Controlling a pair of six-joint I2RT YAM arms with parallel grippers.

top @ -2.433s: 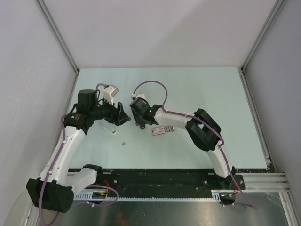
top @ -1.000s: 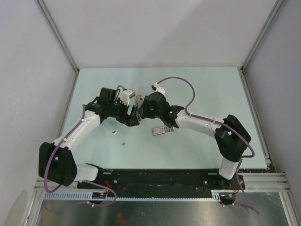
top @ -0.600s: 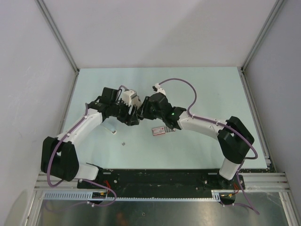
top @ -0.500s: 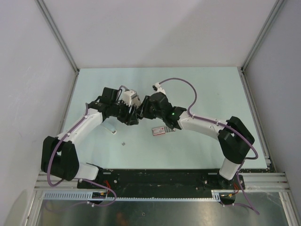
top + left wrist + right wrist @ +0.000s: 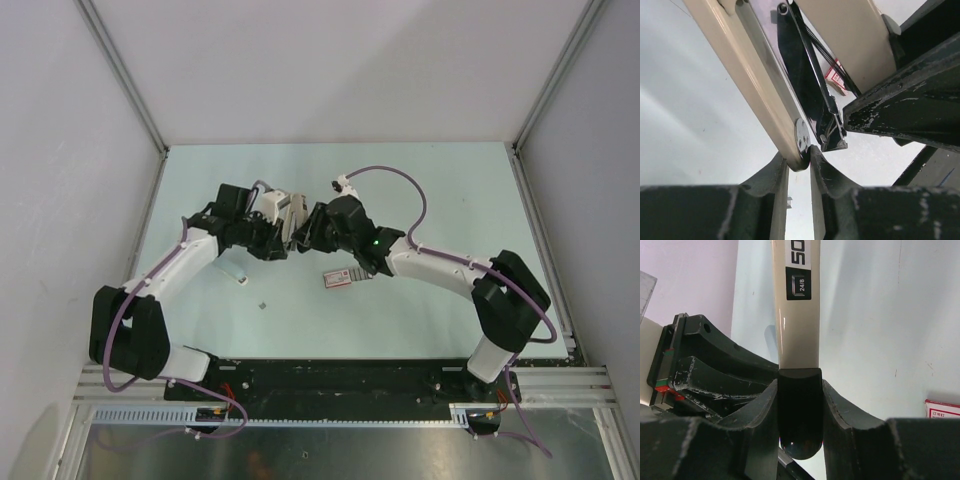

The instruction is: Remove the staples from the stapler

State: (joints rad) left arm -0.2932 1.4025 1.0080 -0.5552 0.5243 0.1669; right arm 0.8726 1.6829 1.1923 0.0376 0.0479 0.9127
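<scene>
Beige stapler (image 5: 289, 213) held between both grippers over mid-tabletop, slightly toward left edge, hinged open with black magazine and spring showing. Left gripper (image 5: 799, 162) jaws narrow, pinching beige arm's end. Right gripper (image 5: 800, 407) jaws clamped on black-tipped end. Pink-red staple box (image 5: 337, 279) flat on tabletop, nearer front edge.

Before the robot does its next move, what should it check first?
1. Left end effector has hold of the stapler: ok, it pinches the beige edge.
2. Right end effector has hold too: ok, it clamps the stapler's black end.
3. Stapler is open: ok, the black rail and spring are exposed.
4. Staples are in the rail: cannot tell, none show.
5. Red-and-white box is out of the way: ok, it lies flat, apart from both end effectors.
</scene>
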